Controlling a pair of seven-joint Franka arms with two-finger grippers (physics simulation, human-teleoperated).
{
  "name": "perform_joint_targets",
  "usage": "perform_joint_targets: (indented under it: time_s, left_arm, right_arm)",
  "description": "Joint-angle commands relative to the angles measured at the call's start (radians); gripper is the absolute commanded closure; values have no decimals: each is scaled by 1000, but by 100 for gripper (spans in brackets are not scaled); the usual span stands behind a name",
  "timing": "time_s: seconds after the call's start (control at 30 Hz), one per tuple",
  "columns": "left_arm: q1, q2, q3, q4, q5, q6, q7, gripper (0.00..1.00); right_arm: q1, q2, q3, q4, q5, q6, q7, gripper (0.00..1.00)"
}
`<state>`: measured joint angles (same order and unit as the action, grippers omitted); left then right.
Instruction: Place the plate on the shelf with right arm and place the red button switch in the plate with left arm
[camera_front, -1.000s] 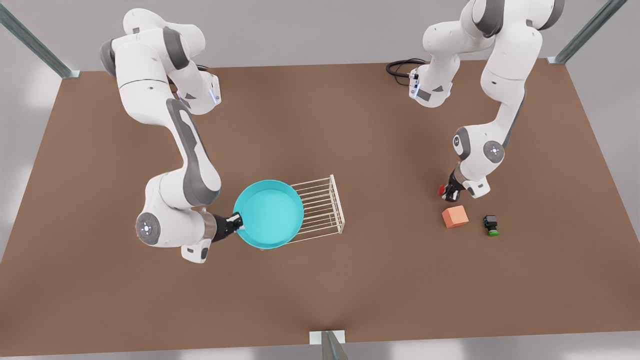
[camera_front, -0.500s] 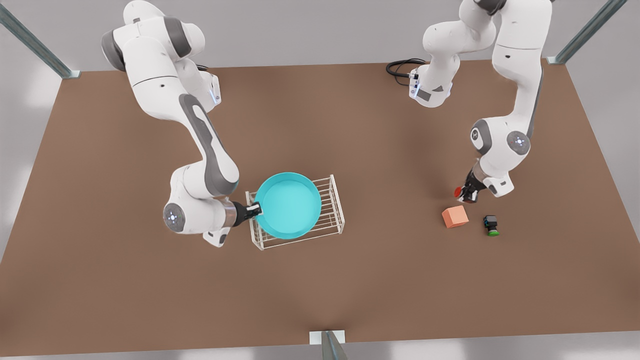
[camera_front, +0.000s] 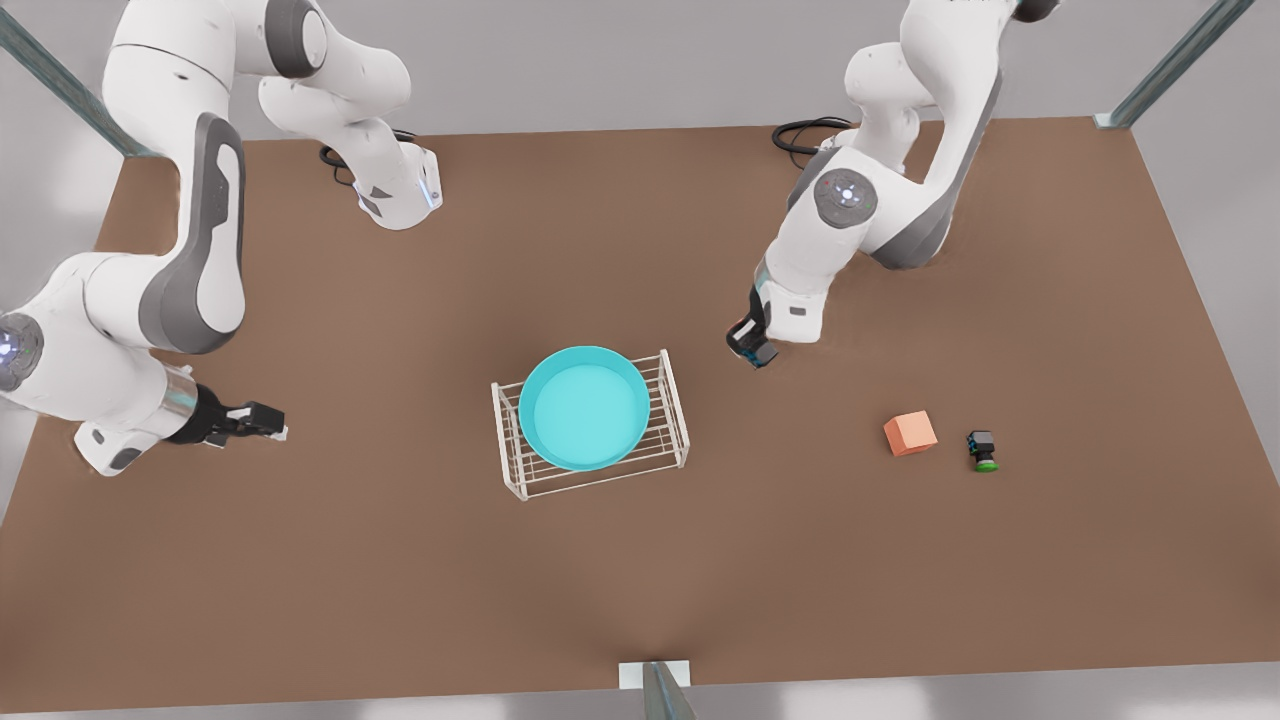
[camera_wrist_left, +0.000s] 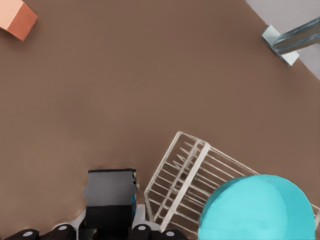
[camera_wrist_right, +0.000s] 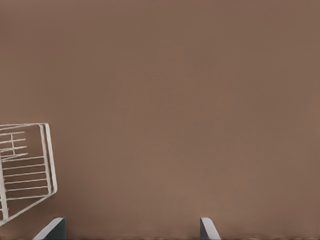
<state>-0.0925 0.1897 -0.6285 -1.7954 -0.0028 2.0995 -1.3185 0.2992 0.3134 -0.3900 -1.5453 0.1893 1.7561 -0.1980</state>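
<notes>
The turquoise plate (camera_front: 585, 408) (camera_wrist_left: 255, 210) lies flat on top of the white wire shelf (camera_front: 672, 420) (camera_wrist_left: 180, 175) (camera_wrist_right: 25, 165) in the middle of the table. My right gripper (camera_front: 270, 421) (camera_wrist_right: 131, 230) hovers open and empty far off toward the front view's left. My left gripper (camera_front: 750, 346) hangs above the table just to the front view's right of the shelf. It is shut on the red button switch (camera_wrist_left: 111, 197), whose black body shows while its red cap is hidden.
An orange-pink cube (camera_front: 910, 433) (camera_wrist_left: 17, 17) and a green-capped switch (camera_front: 982, 450) sit on the table at the front view's right. A metal post (camera_front: 655, 685) (camera_wrist_left: 292, 40) stands at the near table edge. A black cable (camera_front: 800, 135) lies by the far arm base.
My right gripper let go of the plate on the shelf and drew back to the front view's left. My left gripper carried the switch from beside the cube toward the shelf.
</notes>
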Motion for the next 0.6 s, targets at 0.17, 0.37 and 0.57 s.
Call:
perform_joint_targets:
  time_s: [0.17, 0.37, 0.57]
  left_arm:
    - [-259, 373, 1, 396, 288, 5, -966, 54]
    - [-276, 461, 27, 438, 409, 155, -1025, 54]
    - [-293, 513, 41, 438, 472, 379, -1058, 53]
  right_arm:
    - [23, 33, -9, -48, -159, 91, 106, 0]
    - [20, 50, -9, -48, -157, 91, 106, 0]
    - [20, 53, -9, -48, -157, 91, 106, 0]
